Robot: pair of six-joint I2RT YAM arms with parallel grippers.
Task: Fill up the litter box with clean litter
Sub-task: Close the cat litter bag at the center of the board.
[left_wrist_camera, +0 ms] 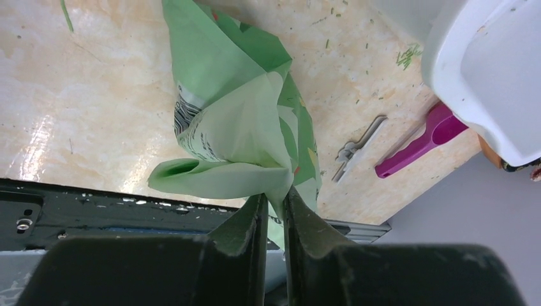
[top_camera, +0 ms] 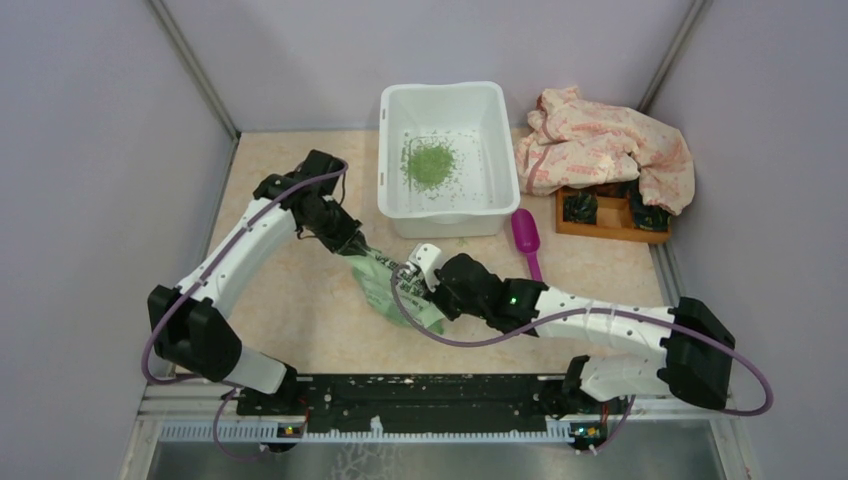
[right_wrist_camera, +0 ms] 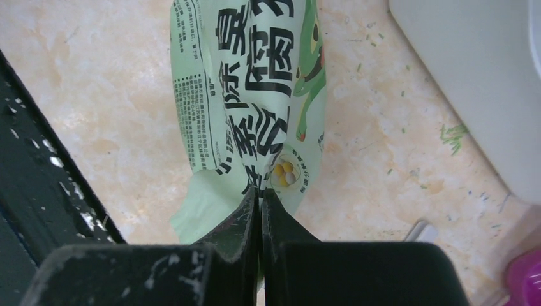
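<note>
A: Starting on the left, what do we have?

B: Our left tool (left_wrist_camera: 275, 199) is drawn narrow and pinches a crumpled fold of the green-and-white bag (top_camera: 390, 290). The film sits between its fingers, at the bag's far-left end.

A: And the bag itself?

B: It hangs slack above the bench (top_camera: 290, 320), in the middle, just near of the litter box (top_camera: 395, 200). We judge it mostly flat and limp, though we cannot tell how much is left inside.

A: Then the right side?

B: Our right tool (right_wrist_camera: 259, 194) is closed tight on the bag's near-right edge, with the printed film caught between its fingers. So we hold the bag at both ends.

A: How far along are we?

B: The litter box stands at the far middle of the bench. The clean litter (top_camera: 430, 163) makes one small pile in its centre, with loose bits around it. Much of the white floor shows bare, so we judge the filling begun but far from done. A few green bits also lie on the bench beside the box.

A: What is left?

B: We think the bag must be moved and tipped over the box. Further right, the magenta scoop (top_camera: 526, 232) lies untouched beside the box's near-right corner. Beyond it, a cloth (top_camera: 600, 150) drapes over the wooden tray (top_camera: 610, 228).
</note>
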